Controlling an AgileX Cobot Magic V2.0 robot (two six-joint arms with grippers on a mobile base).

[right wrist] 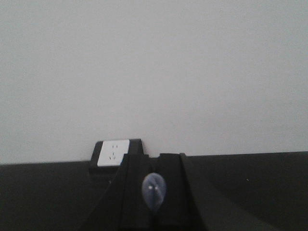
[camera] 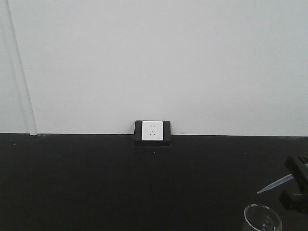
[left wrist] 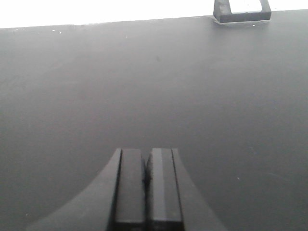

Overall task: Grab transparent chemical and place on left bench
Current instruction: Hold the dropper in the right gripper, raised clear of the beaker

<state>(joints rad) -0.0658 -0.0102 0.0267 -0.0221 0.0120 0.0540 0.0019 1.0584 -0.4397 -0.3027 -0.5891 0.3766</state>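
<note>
At lower right of the front view the right hand [camera: 294, 182] pinches the transparent chemical [camera: 275, 184] by its bulb, stem slanting down-left, the beaker [camera: 262, 219] below it in frame; the left hand [left wrist: 147, 180], pressed together and empty, hangs over the tabletop [left wrist: 144, 86]; the left bench is out of view

Left jaws pressed together, low; right jaws clamped on transparent chemical [right wrist: 154, 190].

The right gripper [right wrist: 155, 159] pinches the pipette [right wrist: 154, 190] bulb over the black counter [right wrist: 250, 192]; a socket [right wrist: 113, 153] sits against the white wall [right wrist: 154, 72].
</note>
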